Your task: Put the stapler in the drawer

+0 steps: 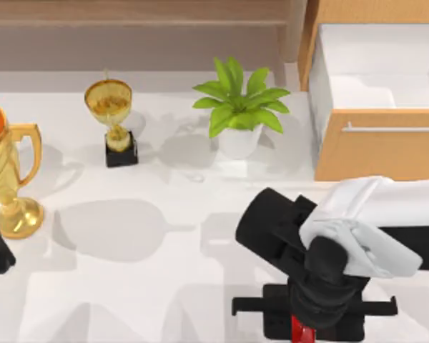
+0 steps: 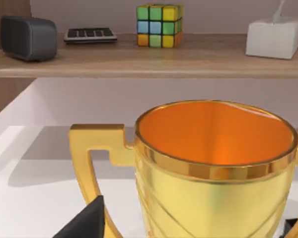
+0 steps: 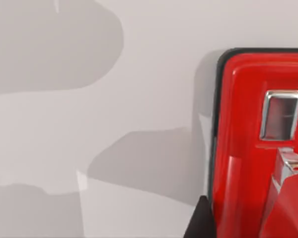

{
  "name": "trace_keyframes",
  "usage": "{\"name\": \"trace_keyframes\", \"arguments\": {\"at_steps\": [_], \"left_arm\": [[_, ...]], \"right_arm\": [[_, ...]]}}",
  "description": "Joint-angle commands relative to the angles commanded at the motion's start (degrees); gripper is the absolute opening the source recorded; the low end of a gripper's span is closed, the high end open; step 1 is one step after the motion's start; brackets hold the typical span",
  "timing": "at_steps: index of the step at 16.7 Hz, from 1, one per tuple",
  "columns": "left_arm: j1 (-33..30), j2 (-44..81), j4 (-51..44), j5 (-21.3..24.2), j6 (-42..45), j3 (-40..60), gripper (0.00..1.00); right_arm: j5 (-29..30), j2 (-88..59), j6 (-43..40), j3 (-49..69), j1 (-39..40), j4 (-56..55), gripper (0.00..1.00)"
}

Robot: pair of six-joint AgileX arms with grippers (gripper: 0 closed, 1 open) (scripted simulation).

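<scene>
The stapler (image 3: 248, 148) is bright red with a small metal plate and lies on the white table. From above, a sliver of the stapler (image 1: 298, 329) peeks out under my right gripper (image 1: 300, 321), which hangs low right over it at the table's near edge. The drawer (image 1: 379, 146) stands pulled out at the back right, its white interior showing behind the orange-tan front with the silver bar handle. My left gripper (image 2: 188, 230) is parked at the far left, open, just in front of a big gold trophy (image 2: 213, 163).
A potted plant (image 1: 239, 114) stands by the drawer's left side. A small gold trophy (image 1: 114, 121) is at back centre-left, and the large trophy (image 1: 7, 179) at the far left. A shelf (image 2: 139, 59) holds a cube, a tissue box and other items.
</scene>
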State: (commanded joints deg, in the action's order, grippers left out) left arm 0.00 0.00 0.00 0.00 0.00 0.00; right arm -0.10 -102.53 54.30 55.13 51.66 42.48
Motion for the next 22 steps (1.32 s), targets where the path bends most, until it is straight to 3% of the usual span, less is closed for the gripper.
{"name": "trace_keyframes", "arguments": {"at_steps": [22], "left_arm": [[0.0,0.0,0.0,0.0,0.0,0.0,1.0]], "right_arm": [[0.0,3.8,-0.1,4.0,-0.2,7.0,0.0]]}}
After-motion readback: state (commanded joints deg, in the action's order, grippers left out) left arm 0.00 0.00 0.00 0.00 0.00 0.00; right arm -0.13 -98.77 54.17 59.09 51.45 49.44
